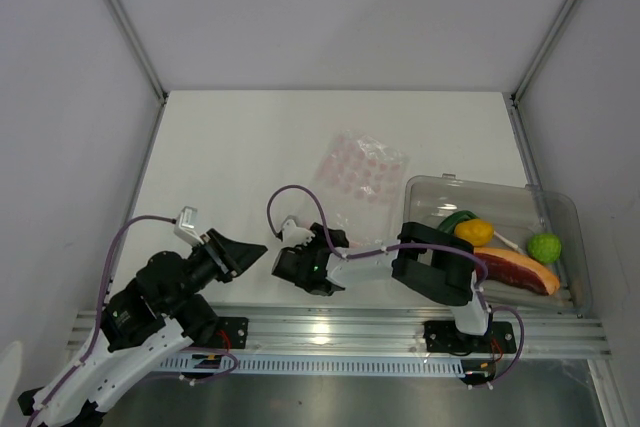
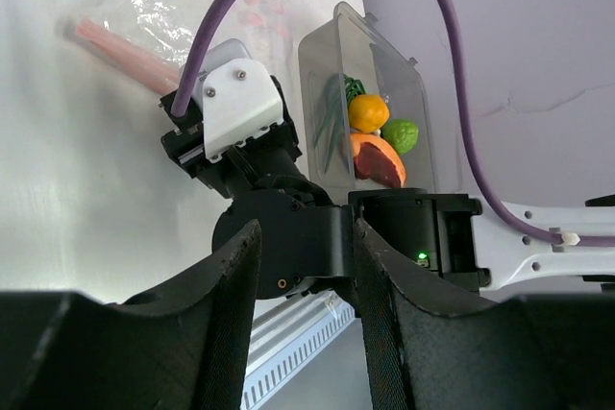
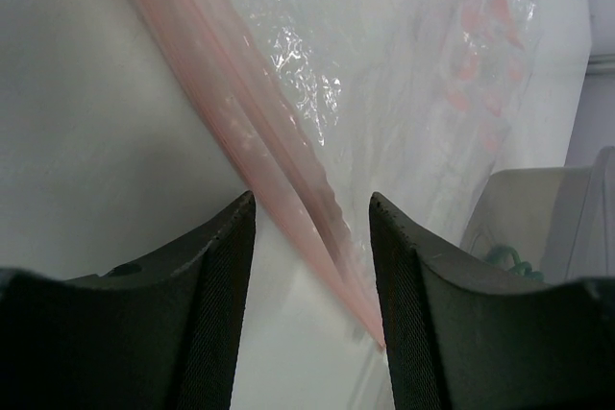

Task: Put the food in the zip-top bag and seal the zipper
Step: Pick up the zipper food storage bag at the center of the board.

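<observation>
The zip-top bag [image 1: 363, 172] lies flat mid-table, crinkly and clear. Its pink zipper [image 3: 240, 132] runs diagonally between the fingers of my right gripper [image 3: 312, 204]. That gripper is open, and both pads stand clear of the strip. In the top view the right gripper [image 1: 322, 240] sits at the bag's near edge. The food is in a clear tray [image 1: 440, 192]: reddish slice [image 1: 515, 269], yellow fruit [image 1: 474, 232], green fruit [image 1: 544, 247] and dark-green bit [image 1: 456, 220]. My left gripper [image 1: 255, 250] hangs open and empty just left of the right wrist.
The tray stands at the right edge of the table, against the right wall. Behind the left gripper [image 2: 306, 228], the left wrist view shows the right arm's wrist, the bag [image 2: 183, 7] and the tray [image 2: 327, 45]. A metal rail runs along the near edge.
</observation>
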You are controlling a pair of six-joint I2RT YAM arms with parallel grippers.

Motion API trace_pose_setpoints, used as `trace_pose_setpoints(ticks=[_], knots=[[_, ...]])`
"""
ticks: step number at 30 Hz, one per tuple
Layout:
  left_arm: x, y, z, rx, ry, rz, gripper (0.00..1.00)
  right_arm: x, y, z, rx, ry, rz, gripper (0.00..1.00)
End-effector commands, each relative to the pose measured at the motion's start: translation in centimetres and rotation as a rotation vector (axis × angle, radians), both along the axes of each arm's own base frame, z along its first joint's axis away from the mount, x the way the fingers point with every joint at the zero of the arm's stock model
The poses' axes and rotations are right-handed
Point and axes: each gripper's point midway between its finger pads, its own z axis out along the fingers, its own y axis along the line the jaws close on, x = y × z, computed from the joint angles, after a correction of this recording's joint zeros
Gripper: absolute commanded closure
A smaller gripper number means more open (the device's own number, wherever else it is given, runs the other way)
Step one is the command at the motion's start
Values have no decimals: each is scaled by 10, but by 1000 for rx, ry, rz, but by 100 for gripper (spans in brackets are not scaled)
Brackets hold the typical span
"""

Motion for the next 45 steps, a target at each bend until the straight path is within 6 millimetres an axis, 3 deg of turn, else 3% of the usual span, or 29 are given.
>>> trace_pose_setpoints(ticks=[1,7,21,30,37,41,45], knots=[[1,-3,0,12,-16,-16,54,2,13,30,99,-39,-15,46],[1,-4,-1,12,-13,-20,54,8,13,44,108,-60,-21,46],[-3,3,-5,13,-10,-5,53,41,-14,16,35,-78,-71,50],[-4,5,-8,23,0,-2,52,56,-15,16,16,-137,-42,66],[-4,7,-12,32,12,6,51,66,-18,19,20,-125,-58,100],[-2,7,-16,45,26,16,50,61,-19,34,64,-102,-78,100],[0,6,-22,61,36,20,49,51,-10,63,228,-11,-92,100]])
